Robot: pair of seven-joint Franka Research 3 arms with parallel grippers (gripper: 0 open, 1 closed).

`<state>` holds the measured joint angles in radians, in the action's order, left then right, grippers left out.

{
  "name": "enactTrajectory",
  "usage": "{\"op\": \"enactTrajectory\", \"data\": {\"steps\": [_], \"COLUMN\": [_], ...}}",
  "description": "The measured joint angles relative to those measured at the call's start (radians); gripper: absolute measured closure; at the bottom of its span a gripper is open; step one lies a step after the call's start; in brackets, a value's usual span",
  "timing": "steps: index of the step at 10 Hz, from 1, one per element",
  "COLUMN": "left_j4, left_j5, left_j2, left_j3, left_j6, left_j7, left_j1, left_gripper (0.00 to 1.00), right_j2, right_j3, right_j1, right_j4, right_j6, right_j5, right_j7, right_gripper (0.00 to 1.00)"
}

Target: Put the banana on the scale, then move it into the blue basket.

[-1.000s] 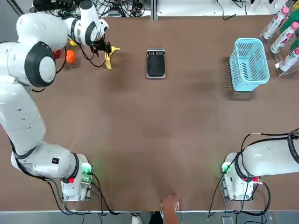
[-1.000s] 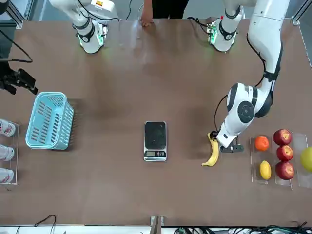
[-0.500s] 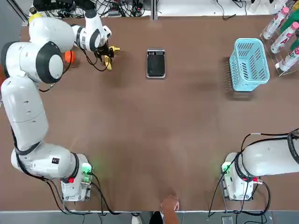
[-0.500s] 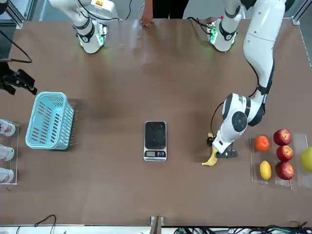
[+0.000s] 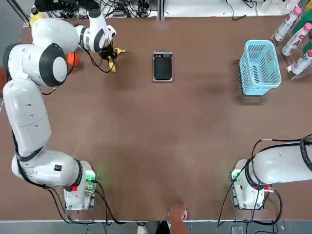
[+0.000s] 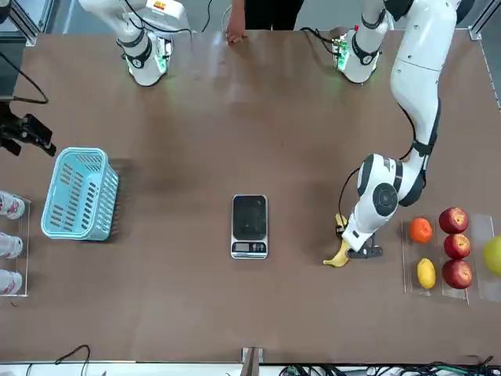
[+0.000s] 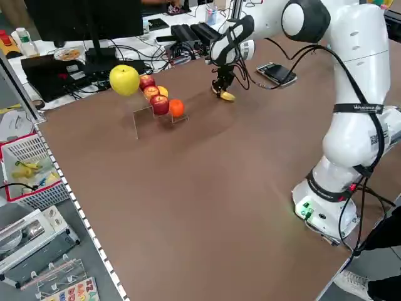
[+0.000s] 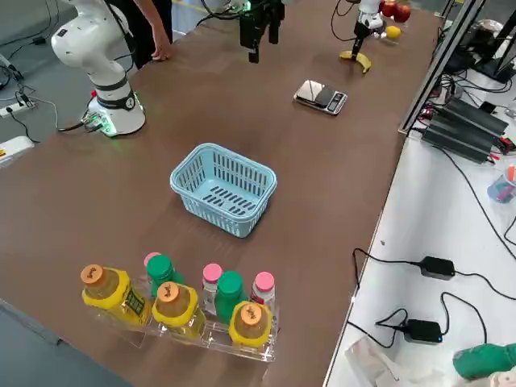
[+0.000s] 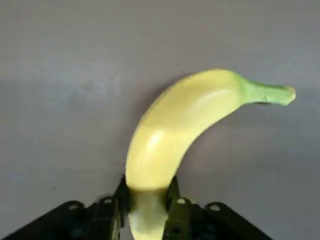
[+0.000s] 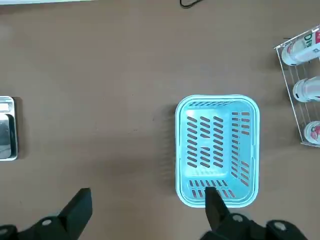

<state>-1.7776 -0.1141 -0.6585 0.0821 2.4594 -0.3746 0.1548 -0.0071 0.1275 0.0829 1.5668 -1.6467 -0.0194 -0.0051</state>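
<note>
The banana (image 9: pixel 185 120) lies at the upper left of the top view, on the brown table (image 5: pixel 146 136), its blunt end gripped and its green stem left free. The blue basket (image 5: pixel 261 68) is seen at the upper right, upright and unfilled; it should be left for the second placing. Near the upper middle is set the scale (image 5: pixel 163 66), on which nothing has been put. In the top view, the left gripper (image 9: pixel 149 191) is placed at the upper left, its fingers clamped on the banana from both sides. The right gripper (image 10: pixel 149 192) is held near the basket, its fingers wide apart; it is not needed for this step, it seems.

The step in hand is judged to be the lift. Since the hold is well off the middle, the stem end may sag or swing, so the banana should be raised straight up, slowly, before being carried right across the frame. Over the dark plate (image 6: pixel 250 217), its middle should be centred, it should be lowered gently, and the display strip (image 6: pixel 249 247) should be kept uncovered
</note>
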Motion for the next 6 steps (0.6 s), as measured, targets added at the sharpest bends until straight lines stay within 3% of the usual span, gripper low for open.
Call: {"op": "enactTrajectory", "data": {"steps": [2, 4, 6], "left_j4": [0.063, 0.19, 0.253], "left_j5": [0.0, 0.002, 0.002], "left_j2": [0.037, 0.099, 0.102], "left_j3": [0.011, 0.079, 0.119], "left_j6": [-0.154, -0.364, -0.413], "left_j7": [-0.036, -0.184, -0.364], "left_j1": [0.001, 0.007, 0.081], "left_gripper": [0.71, 0.7, 0.69], "right_j2": [0.001, 0.001, 0.001], "right_j3": [0.0, 0.0, 0.0], "right_j1": [-0.001, -0.002, -0.002], "right_j4": [0.0, 0.001, 0.001], "right_j6": [-0.006, -0.007, -0.008], "right_j5": [0.0, 0.0, 0.0], "right_j7": [0.0, 0.0, 0.0], "right_gripper": [0.0, 0.0, 0.0]}}
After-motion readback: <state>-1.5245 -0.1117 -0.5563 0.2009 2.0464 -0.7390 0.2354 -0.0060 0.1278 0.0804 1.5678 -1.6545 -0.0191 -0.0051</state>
